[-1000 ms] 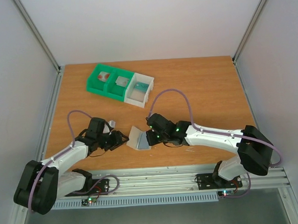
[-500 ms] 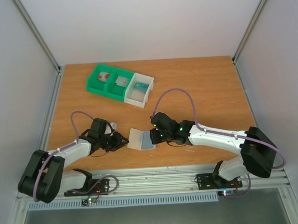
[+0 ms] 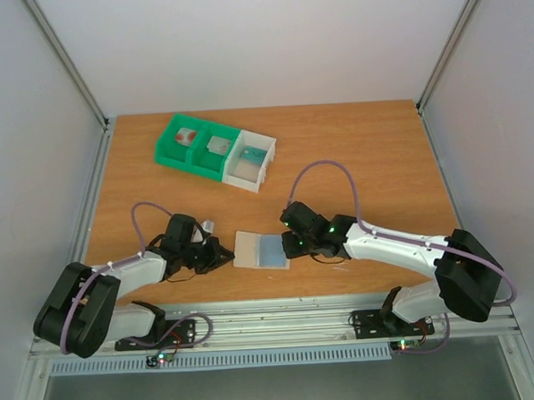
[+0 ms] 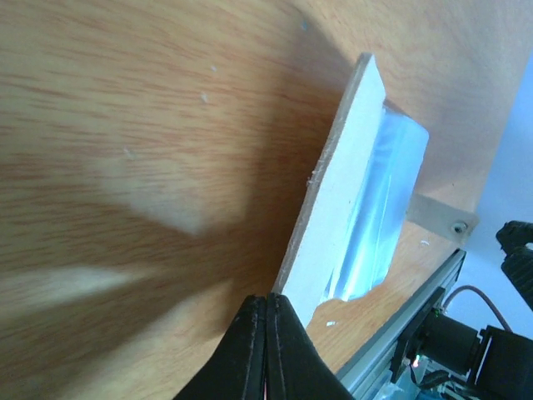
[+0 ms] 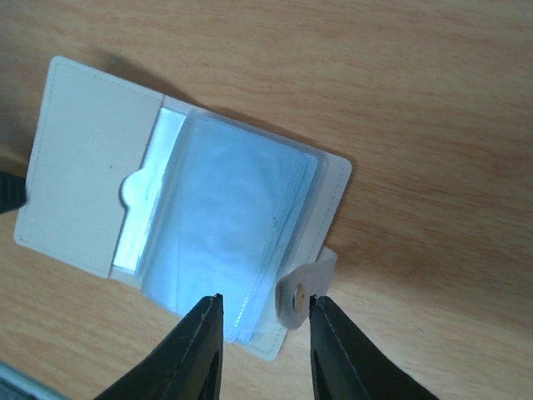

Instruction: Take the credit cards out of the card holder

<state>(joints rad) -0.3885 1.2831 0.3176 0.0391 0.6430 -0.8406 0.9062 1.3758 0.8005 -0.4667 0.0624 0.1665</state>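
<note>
The card holder (image 3: 261, 250) lies open and flat on the table near the front, with a white panel on the left and pale blue translucent sleeves on the right. In the right wrist view the holder (image 5: 208, 208) shows its white snap tab (image 5: 304, 287). My right gripper (image 3: 292, 246) (image 5: 266, 333) is open just above the holder's right edge, with the tab between its fingers. My left gripper (image 3: 223, 254) (image 4: 266, 300) is shut, its tip touching the corner of the holder's white panel (image 4: 341, 192). No credit card shows in the sleeves.
A green-and-white compartment tray (image 3: 212, 151) stands at the back left. A small red-and-white thing (image 3: 186, 135) and other small items lie in it. The table's front rail (image 3: 282, 320) runs close in front of the holder.
The holder, held half folded and raised a second ago, now lies open and flat. My right gripper has moved right to its tab edge. My left gripper has shifted slightly towards the holder.
</note>
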